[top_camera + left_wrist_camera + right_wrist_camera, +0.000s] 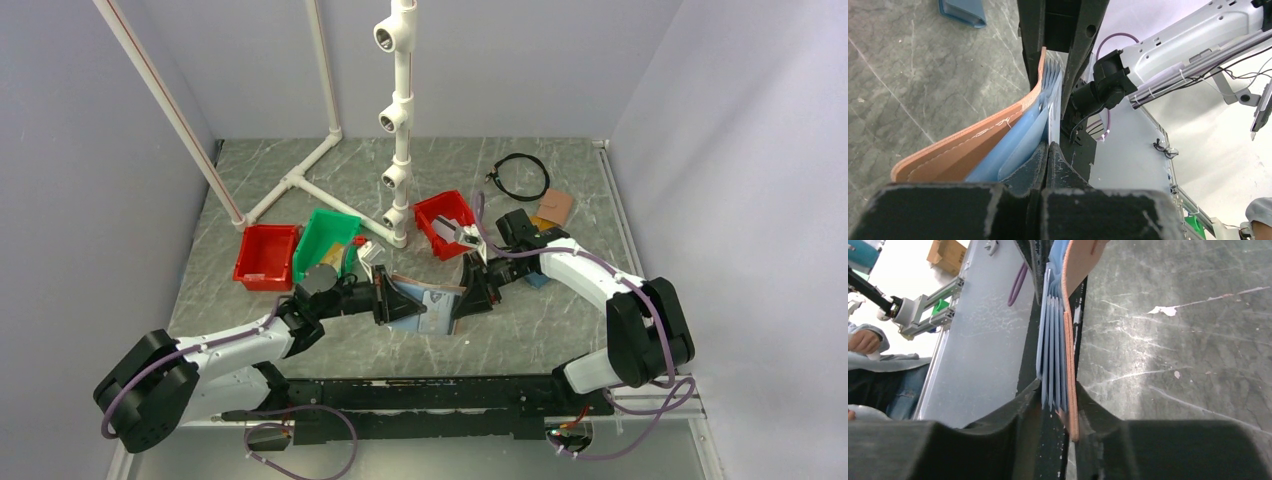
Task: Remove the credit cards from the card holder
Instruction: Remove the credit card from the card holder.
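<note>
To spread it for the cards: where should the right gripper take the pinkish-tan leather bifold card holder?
The end edge of the flap opposite the left gripper, approached from the right, one finger on each face. The card holder is spread open, its thin edge facing that side.

- A grey marble-patterned tabletop (540, 335) carries everything below.
- A white PVC pipe stand (400, 120) rises upright near the middle, with 4 open tee sockets facing forward.
- More white pipes (300, 180) branch from a joint lying on the tabletop behind the bins.
- A red plastic bin (266, 256) stands at the left, side by side with a green bin (325, 243) that tilts.
- A 2nd red bin (445, 222) lies tilted just right of the stand's foot.
- A black cable loop (522, 176) lies near the back right, with a brown wallet (554, 208) just beside it.
- A blue wallet (962, 12) lies flat on the tabletop.
- A cardboard box (950, 251) shows beyond the table's edge.
</note>
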`<act>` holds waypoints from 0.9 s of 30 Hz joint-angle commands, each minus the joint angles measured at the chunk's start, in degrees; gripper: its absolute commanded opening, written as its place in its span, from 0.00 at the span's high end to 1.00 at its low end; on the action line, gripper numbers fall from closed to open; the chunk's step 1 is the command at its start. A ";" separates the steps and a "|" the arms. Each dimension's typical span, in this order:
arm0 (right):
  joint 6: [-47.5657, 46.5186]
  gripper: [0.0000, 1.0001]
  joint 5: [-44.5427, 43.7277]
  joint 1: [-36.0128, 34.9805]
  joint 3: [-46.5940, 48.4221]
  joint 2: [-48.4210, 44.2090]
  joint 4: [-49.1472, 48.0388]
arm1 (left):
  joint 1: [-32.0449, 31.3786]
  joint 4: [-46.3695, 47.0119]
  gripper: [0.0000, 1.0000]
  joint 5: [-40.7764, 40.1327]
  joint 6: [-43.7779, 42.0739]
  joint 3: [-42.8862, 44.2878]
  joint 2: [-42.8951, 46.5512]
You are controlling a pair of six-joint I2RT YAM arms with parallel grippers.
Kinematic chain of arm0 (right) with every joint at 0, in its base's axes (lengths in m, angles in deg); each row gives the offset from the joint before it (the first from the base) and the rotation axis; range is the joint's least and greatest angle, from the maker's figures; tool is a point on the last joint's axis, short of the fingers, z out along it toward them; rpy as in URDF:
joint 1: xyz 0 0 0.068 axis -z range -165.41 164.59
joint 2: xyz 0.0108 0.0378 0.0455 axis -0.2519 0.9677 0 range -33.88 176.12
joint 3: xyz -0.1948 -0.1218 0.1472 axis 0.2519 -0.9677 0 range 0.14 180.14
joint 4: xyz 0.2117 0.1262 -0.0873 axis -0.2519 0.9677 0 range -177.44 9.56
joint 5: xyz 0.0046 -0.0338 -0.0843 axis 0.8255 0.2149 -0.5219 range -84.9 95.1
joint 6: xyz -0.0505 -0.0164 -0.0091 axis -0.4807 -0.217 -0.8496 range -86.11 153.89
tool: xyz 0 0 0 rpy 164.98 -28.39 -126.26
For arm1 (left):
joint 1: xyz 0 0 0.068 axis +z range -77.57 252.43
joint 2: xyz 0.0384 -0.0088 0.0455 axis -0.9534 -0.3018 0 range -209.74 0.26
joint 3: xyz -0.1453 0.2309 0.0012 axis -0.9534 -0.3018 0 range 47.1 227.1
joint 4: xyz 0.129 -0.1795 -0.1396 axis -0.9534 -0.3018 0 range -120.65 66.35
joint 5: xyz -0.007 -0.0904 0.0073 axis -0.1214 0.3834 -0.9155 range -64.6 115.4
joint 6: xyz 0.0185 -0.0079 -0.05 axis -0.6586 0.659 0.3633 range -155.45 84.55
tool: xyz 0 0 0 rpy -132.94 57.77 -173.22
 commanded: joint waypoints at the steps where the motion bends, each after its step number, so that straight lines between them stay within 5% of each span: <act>1: -3.61 0.75 5.86 -0.29 2.82 0.06 1.99 | 0.04 8.01 1.00 2.26 1.78 0.92 -0.34; 4: -4.73 1.00 6.52 -0.31 3.40 0.31 3.27 | 0.09 8.50 1.00 2.40 2.12 0.86 -1.05; 22: -2.30 1.00 0.98 0.39 2.82 2.17 0.47 | 8.00 -13.63 1.00 3.95 -0.97 -0.70 14.35; 27: 7.81 1.00 -6.40 0.39 1.48 3.83 -6.99 | 9.13 -27.55 1.00 0.10 -3.61 3.00 16.08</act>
